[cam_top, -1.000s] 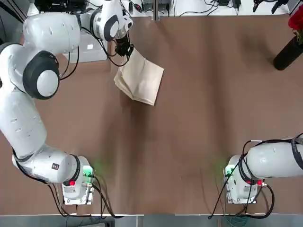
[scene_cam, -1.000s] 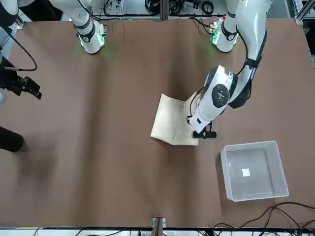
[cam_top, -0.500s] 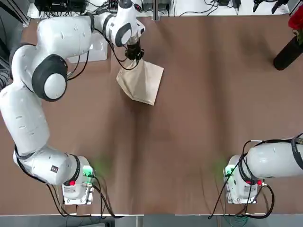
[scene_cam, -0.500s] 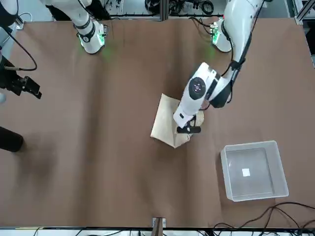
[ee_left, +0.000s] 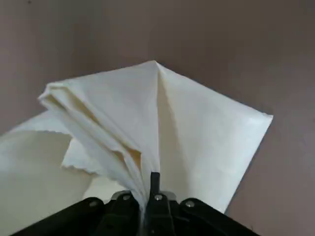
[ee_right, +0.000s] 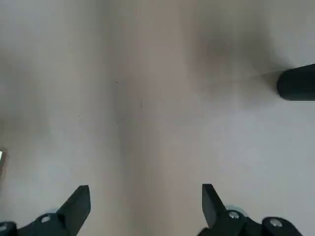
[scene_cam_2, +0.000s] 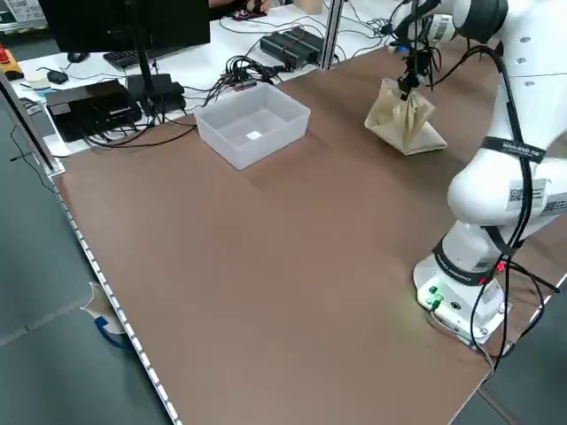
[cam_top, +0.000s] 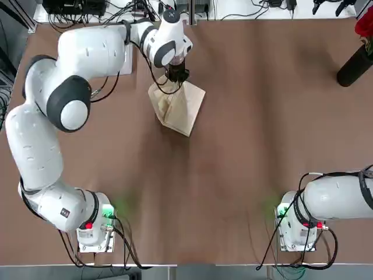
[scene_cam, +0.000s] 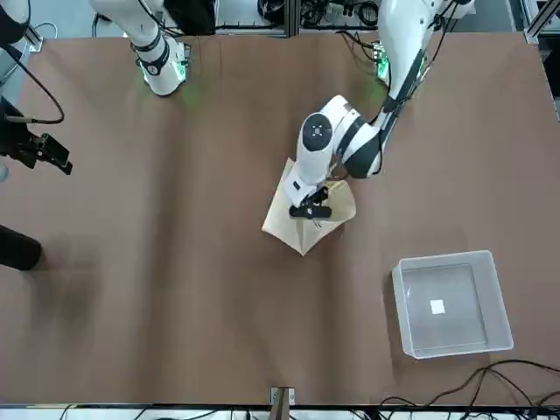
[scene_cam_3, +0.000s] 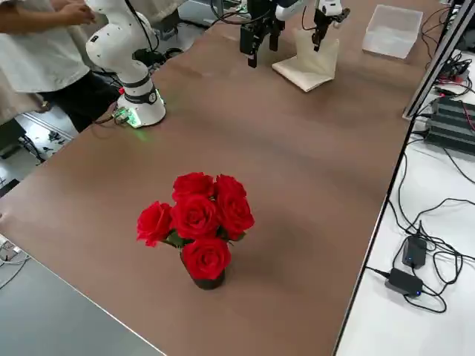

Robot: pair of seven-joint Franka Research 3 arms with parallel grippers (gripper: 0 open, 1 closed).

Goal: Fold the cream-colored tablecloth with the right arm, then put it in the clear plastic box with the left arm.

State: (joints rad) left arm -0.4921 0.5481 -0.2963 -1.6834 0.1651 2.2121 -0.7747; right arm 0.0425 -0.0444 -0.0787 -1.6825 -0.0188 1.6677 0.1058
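Since the cream-colored tablecloth is drawn up into a peak with its lower part still spread on the table, we judge the folding not yet done and the first step still in hand: the left arm moving the held cloth away from the clear plastic box. From the top, we see the left gripper over the far corner of the cloth, which bunches up toward it while the near corner trails low; the box is hidden behind the arm.

From the front, the left gripper sits over the cloth's middle, and the clear plastic box stands well apart, nearer this camera and further out on the left arm's side, empty but for a small white label. The right gripper hangs at the picture's left edge.

In the left side view, the cloth hangs as a peaked tent from the closed fingers, its lower edge apparently touching the table.

The left wrist view shows the jaws pinched tight on several gathered layers.

The right wrist view shows the right gripper with fingers spread wide, holding nothing, over bare table.

Next, we think the left arm must lay the held part of the cloth down on the table and let go, with the box left for later; since the cloth looks wider than the box, it may drape over a wall.
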